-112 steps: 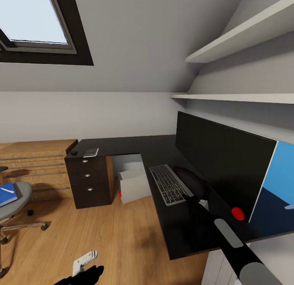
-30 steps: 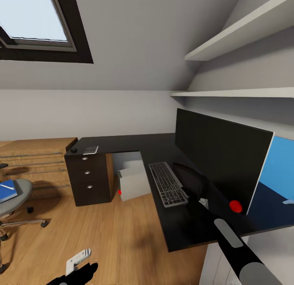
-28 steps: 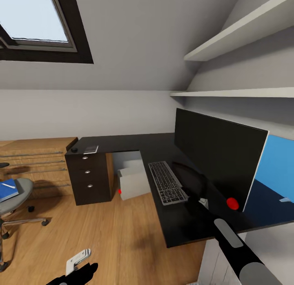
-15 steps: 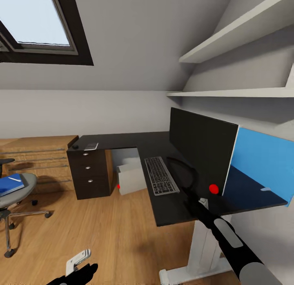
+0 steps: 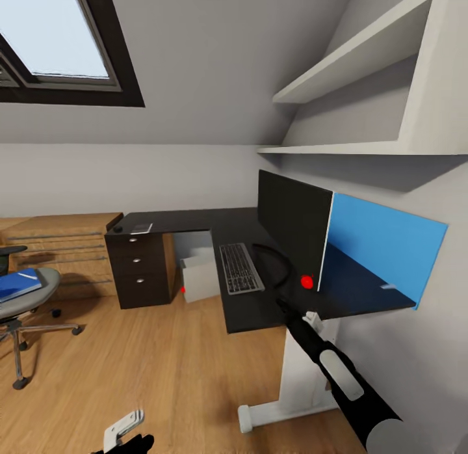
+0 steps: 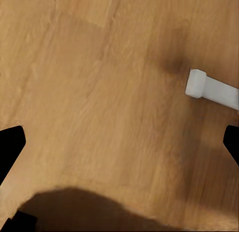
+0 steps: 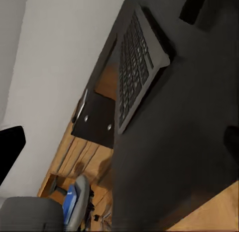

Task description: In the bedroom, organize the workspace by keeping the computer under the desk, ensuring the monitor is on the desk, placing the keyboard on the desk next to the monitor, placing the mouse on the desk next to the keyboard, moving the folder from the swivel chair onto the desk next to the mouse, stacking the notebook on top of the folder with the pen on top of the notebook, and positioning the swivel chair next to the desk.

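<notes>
Head view: attic bedroom, sloped ceiling, skylight (image 5: 58, 44) upper left, white shelves (image 5: 338, 83) right. Black L-shaped desk (image 5: 195, 220) carries monitor (image 5: 292, 229), keyboard (image 5: 239, 268) just left of it; mouse (image 5: 118, 229) and notebook (image 5: 141, 228) on far left end. Computer (image 5: 198, 278) under desk. Swivel chair (image 5: 29, 291) far left, blue folder (image 5: 18, 285) on seat. Right arm over near desk edge.

Left wrist view: left gripper (image 6: 119, 147) spread open above wood floor (image 6: 99, 92); white desk foot (image 6: 211, 88) nearby.

Right wrist view: right gripper (image 7: 122, 145) over desktop, fingers apart, nothing held; keyboard beyond.
</notes>
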`<state>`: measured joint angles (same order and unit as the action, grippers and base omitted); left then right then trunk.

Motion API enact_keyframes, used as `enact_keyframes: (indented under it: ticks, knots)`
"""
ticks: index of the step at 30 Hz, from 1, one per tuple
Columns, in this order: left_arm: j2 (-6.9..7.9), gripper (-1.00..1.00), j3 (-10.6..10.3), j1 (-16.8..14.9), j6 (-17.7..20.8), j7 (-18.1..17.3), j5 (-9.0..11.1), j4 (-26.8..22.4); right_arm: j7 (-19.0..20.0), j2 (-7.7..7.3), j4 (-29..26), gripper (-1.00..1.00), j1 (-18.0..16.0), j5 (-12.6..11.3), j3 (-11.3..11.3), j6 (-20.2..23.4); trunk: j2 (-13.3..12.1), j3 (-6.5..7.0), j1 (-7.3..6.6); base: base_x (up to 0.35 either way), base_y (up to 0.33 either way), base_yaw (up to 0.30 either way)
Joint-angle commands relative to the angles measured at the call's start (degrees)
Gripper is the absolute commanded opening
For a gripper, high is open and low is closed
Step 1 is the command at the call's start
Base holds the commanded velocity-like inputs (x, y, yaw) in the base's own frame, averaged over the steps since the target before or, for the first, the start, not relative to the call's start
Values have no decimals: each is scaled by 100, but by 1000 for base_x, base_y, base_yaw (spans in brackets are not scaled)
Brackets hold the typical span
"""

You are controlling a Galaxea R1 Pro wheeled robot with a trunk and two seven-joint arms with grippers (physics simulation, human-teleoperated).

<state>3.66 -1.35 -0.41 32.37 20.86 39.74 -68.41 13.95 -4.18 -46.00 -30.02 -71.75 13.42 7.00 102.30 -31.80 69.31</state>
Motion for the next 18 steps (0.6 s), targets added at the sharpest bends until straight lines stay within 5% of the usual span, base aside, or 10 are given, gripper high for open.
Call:
enact_keyframes:
  ticks: [1,5,9,16,18]
  knots:
    - [8,100,-14,-1,7,58,60,34,73,20,-61,100,20,109,145,-31,3,-6,-3,-269,-206,0]
    - [11,100,-14,-2,-131,54,54,368,447,58,-206,100,169,792,674,-285,3,-6,-3,-269,-206,0]
    - [5,100,-32,-3,-732,37,-94,826,568,65,-362,100,506,1513,1341,-1022,3,-6,-3,-260,-205,0]
    - [-6,100,-54,-1,-1055,34,-375,1219,337,66,-340,100,944,2293,1665,-1869,3,-6,-3,-130,-111,0]
    - [-11,100,-52,-1,-1089,38,-414,1295,33,66,-249,100,1150,2700,1731,-2082,3,-6,-3,-30,-26,0]
